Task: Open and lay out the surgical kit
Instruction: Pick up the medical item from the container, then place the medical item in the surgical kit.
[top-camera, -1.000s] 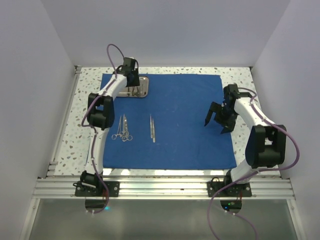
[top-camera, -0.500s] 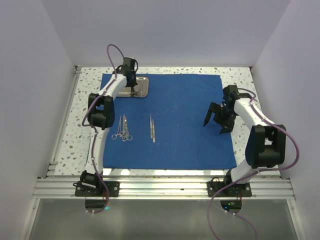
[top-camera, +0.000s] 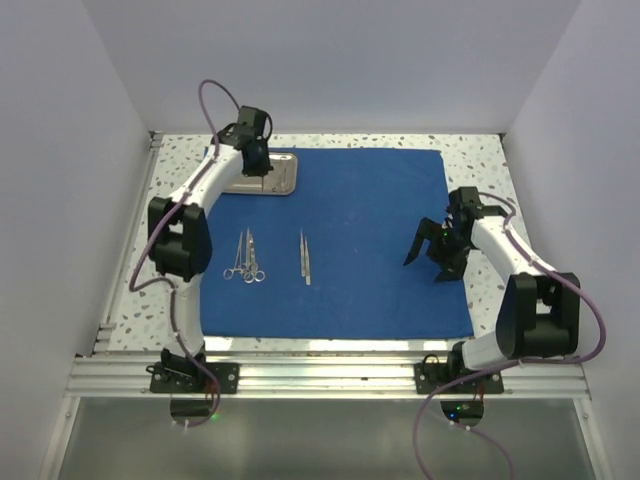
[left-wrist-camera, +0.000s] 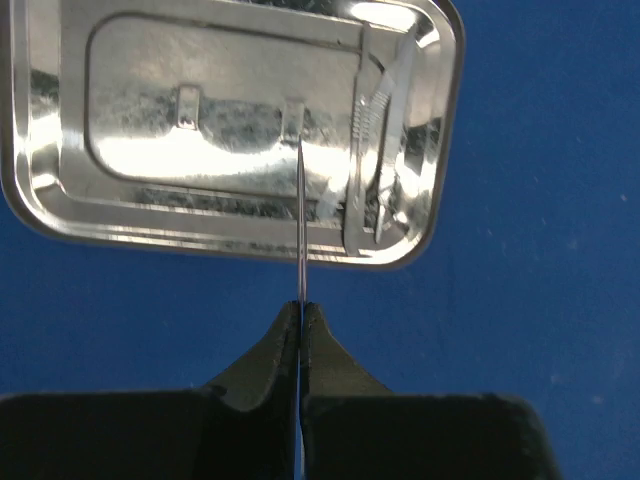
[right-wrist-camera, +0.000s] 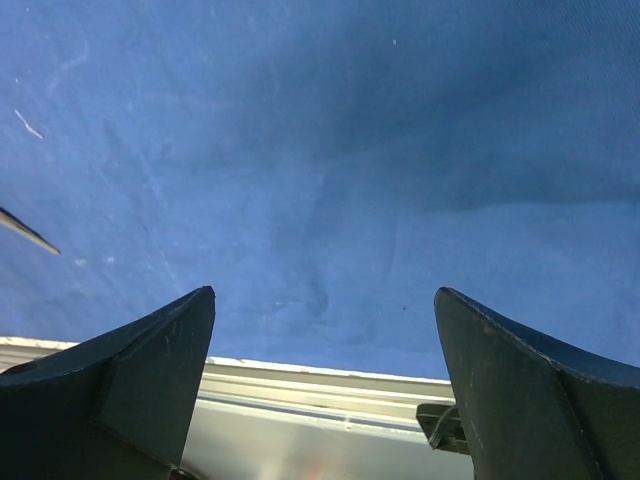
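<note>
- My left gripper (left-wrist-camera: 300, 310) is clamped tight on the near end of a thin steel instrument (left-wrist-camera: 301, 220). What kind of tool it is I cannot tell, since it shows edge-on as a bare line.
- The instrument's long axis runs straight out from my fingertips. It crosses the near rim of the steel tray (left-wrist-camera: 200, 110) and its tip points at the tray floor, toward the far side.
- The tray sits at the far left corner of the spread blue cloth (top-camera: 380, 250).
- I cannot tell whether the tip is resting on the tray or clear of it.
- My hold is on the very end of a slick, narrow piece. It could pivot in the jaws or slide out if I swing fast.
- If I pull back low, the tip could catch the rim and drag the tray, wrinkling the cloth.
- A ridged shape (left-wrist-camera: 380, 140) shows at the tray's right side. It may be another tool or only a reflection, and I should not knock it.
- The scissors and forceps (top-camera: 245, 258) and the tweezers (top-camera: 304, 257) already lie on the cloth, long axes running near to far. A dropped piece could scatter them.
- My right gripper (right-wrist-camera: 322, 295) hangs spread wide and empty over the cloth's right side.
</note>
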